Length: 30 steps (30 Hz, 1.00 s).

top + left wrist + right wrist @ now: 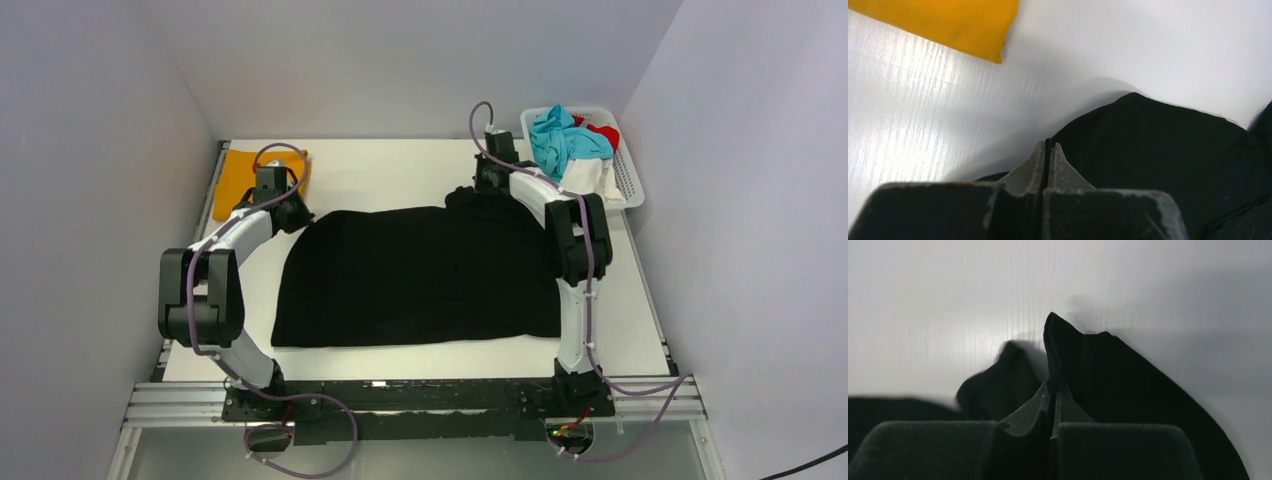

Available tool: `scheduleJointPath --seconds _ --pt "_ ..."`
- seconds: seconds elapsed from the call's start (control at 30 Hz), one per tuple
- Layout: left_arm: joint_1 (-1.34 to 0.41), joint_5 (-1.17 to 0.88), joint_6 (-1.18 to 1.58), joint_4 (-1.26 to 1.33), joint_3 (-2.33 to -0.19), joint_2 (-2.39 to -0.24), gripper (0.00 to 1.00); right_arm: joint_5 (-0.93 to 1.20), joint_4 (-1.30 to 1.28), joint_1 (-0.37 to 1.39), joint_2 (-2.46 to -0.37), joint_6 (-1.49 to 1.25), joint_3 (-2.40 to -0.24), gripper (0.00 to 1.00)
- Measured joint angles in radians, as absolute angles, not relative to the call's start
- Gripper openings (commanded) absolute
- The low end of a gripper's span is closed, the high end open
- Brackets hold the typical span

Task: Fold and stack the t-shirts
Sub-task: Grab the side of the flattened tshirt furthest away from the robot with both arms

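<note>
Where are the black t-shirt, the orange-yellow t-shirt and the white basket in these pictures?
The black t-shirt [420, 275]: top external view, middle of the spread cloth.
The orange-yellow t-shirt [232, 178]: top external view, its left part, beside the left arm.
The white basket [628, 180]: top external view, its right lattice wall.

Desk [400, 165]: white top with a faint wood-grain sheen, walls on 3 sides. 3 items lie directly on it.
1. Black t-shirt [420, 275]: spread across the centre, near hem roughly parallel to the near edge, far right corner bunched up.
2. Orange-yellow t-shirt [240, 175]: folded flat at the far left corner, apart from the black one.
3. White lattice basket [630, 180]: far right corner, by the right wall.
</note>
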State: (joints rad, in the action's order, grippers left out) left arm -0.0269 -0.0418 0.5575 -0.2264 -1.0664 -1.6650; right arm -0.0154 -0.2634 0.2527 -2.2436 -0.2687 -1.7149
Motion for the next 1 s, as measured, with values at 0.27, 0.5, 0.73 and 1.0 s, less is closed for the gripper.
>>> scheduleJointPath --seconds 0.27,0.5,0.73,1.0 --pt "-0.027 -0.048 0.556 -0.197 -0.992 -1.572 0.00 0.017 -0.180 0.263 -1.897 -0.255 -1.423 0.00" --pt "-0.027 0.012 0.548 -0.206 -1.045 -1.613 0.00 -0.036 -0.156 0.264 -1.839 -0.207 -1.440 0.00" --pt "-0.027 0.061 0.531 -0.211 -1.200 -1.758 0.00 -0.053 -0.156 0.263 -1.921 -0.180 -1.517 0.00" --pt "-0.027 0.059 0.520 -0.224 -1.161 -1.762 0.00 -0.049 -0.156 0.263 -1.909 -0.180 -1.482 0.00"
